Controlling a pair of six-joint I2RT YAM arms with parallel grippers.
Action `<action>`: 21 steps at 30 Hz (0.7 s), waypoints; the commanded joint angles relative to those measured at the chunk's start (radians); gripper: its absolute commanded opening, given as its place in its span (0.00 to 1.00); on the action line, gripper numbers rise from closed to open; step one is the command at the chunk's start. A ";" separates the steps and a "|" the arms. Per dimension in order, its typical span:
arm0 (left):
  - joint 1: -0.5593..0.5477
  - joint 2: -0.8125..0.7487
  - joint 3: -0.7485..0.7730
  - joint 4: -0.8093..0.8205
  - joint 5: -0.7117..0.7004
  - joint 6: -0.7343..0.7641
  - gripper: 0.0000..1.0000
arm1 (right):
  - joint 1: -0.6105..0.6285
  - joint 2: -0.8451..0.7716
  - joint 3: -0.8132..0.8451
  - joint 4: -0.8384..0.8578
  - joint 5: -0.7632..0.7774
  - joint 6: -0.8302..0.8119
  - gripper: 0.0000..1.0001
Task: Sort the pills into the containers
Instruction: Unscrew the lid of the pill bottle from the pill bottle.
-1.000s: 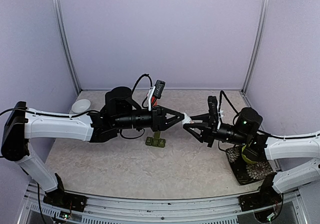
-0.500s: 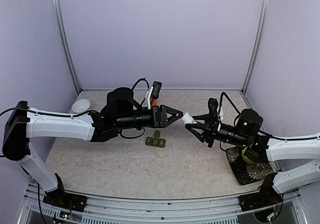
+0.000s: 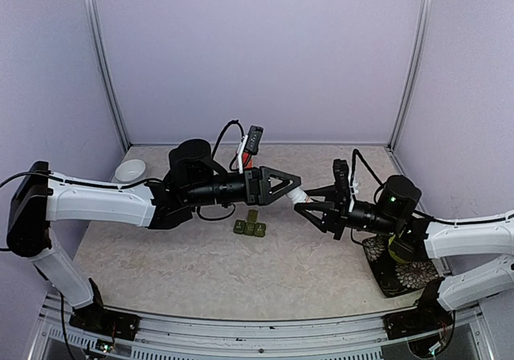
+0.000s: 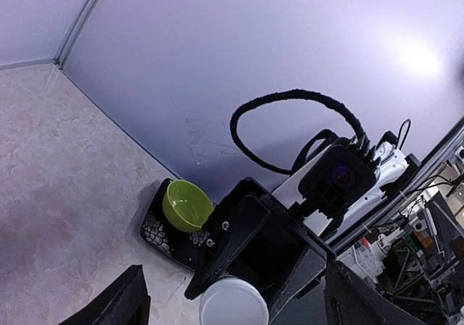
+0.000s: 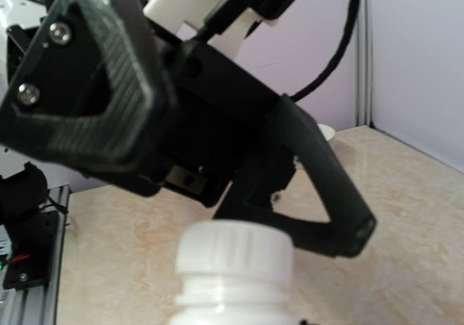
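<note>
Top external view: the dark green oblong plastic pill box [image 3: 250,228], three square compartments in a row, lies flat on the beige mottled table [image 3: 201,272]. It sits near the middle of the table, slightly left of centre. A small piece of the same green stands up at its far edge; it appears to be a raised lid, but it is too small to confirm. Neither arm touches the pill box.

Above and just to the right of the pill box, the two grippers meet tip to tip in the air. The right gripper [image 3: 304,202] reaches in from the right, its jaws clenched on a white plastic bottle with a ribbed screw cap [image 3: 298,194]. The cap end points toward the left arm. The left gripper [image 3: 295,189] reaches in from the left with its jaws released.

Left wrist view: the left fingers [image 4: 116,303] stand wide apart at either side of the round white cap [image 4: 233,305]. Clear space shows on both sides.

Right wrist view: the cap [image 5: 235,252] fills the lower centre, and the black fingers of the left gripper [image 5: 94,93] flank it without contact.

In the top external view, a lime-green round bowl [image 3: 399,248] rests on a dark tray with a floral pattern [image 3: 401,278], under the right forearm at the right side of the table. A small white round bowl [image 3: 130,169] sits at the far left corner, well apart from the pill box.
</note>
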 commanded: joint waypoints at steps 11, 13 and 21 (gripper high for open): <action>-0.011 -0.028 -0.041 0.023 0.045 0.079 0.75 | 0.004 -0.025 0.006 0.033 -0.012 0.023 0.00; -0.011 -0.028 -0.042 0.023 0.047 0.079 0.72 | 0.004 -0.025 0.010 0.025 -0.011 0.020 0.00; -0.005 -0.037 -0.051 0.045 0.041 0.078 0.67 | 0.005 -0.012 0.014 0.016 -0.018 0.019 0.00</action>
